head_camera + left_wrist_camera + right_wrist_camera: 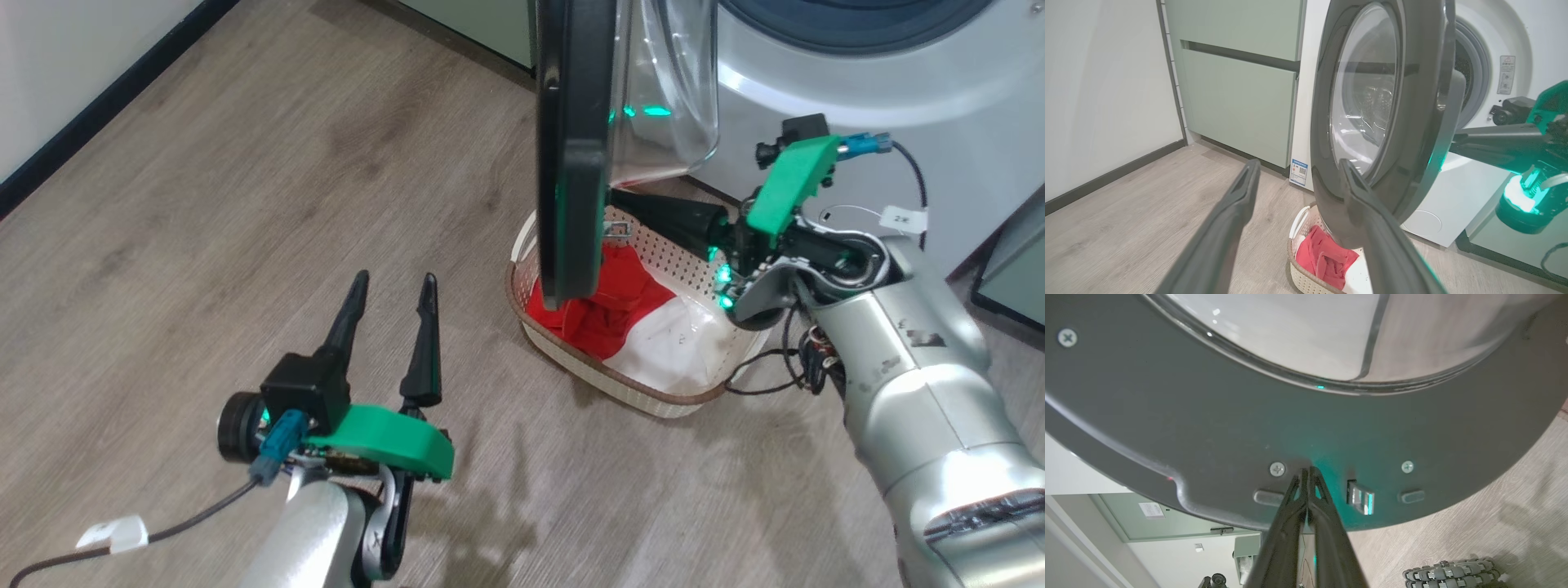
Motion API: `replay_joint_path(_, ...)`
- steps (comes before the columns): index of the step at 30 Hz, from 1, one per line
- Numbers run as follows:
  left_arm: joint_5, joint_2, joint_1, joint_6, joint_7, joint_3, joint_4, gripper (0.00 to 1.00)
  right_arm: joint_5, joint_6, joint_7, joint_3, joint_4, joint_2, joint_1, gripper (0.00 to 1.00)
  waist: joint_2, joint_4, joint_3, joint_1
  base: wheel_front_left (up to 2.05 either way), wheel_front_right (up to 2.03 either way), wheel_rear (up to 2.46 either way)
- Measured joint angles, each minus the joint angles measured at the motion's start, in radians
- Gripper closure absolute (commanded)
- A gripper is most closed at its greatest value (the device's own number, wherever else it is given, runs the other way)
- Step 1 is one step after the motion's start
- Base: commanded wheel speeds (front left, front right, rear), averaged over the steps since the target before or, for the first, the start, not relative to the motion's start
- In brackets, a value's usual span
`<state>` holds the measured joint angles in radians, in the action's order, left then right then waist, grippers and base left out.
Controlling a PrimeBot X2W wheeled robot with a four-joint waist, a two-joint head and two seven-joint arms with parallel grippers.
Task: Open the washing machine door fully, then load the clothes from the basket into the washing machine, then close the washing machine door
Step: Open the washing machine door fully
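Black door [571, 122], R tool [1308, 471] pinched shut at rim, L tool [393, 282] wide, hovering

A: Setting?

B: Home laundry corner. White front-loading washing machine [1457, 196] on the floor, fitted beside pale green cabinets [1237, 94] with flat drawer fronts.

A: Supporting evidence?

B: Wood-look plank floor [245, 204]. Plain white wall [1102, 90] with dark skirting [1114, 175]. Small cream perforated basket [669, 253] holding red and white clothes [629, 294], set on the floor just before the machine. Blue sticker [1299, 171] at the machine's lower corner, print too small to read.
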<state>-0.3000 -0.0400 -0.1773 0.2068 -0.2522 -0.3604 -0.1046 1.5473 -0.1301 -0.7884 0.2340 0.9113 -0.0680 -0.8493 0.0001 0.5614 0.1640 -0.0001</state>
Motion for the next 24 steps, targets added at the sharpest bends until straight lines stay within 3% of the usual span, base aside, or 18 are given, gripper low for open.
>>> replay_joint_path(8, 0.002, 0.0, 0.006, 0.003, 0.0, 0.014, 0.005, 0.0, 0.142, 0.0, 0.07, 0.152, -0.002, -0.001, 0.0, 1.0, 0.0, -0.001, -0.009, 0.0, 0.0, 0.0, 0.0)
replay_joint_path(14, 0.002, 0.0, 0.018, -0.002, 0.0, 0.033, -0.007, 0.0, 0.152, 0.0, 0.13, 0.179, 0.005, -0.001, 0.0, 1.0, 0.0, -0.012, -0.028, 0.0, 0.0, 0.0, 0.0)
replay_joint_path(16, 0.002, 0.0, 0.018, -0.01, 0.0, 0.035, -0.013, 0.0, 0.126, 0.0, 0.173, 0.186, -0.029, -0.015, 0.007, 1.0, 0.0, -0.016, -0.037, 0.0, 0.0, 0.0, 0.0)
replay_joint_path(24, 0.01, -0.001, 0.013, -0.029, 0.0, 0.077, -0.039, 0.0, -0.121, 0.0, 0.435, 0.261, -0.377, -0.161, 0.205, 1.0, 0.0, -0.061, -0.054, 0.0, 0.0, 0.0, 0.0)
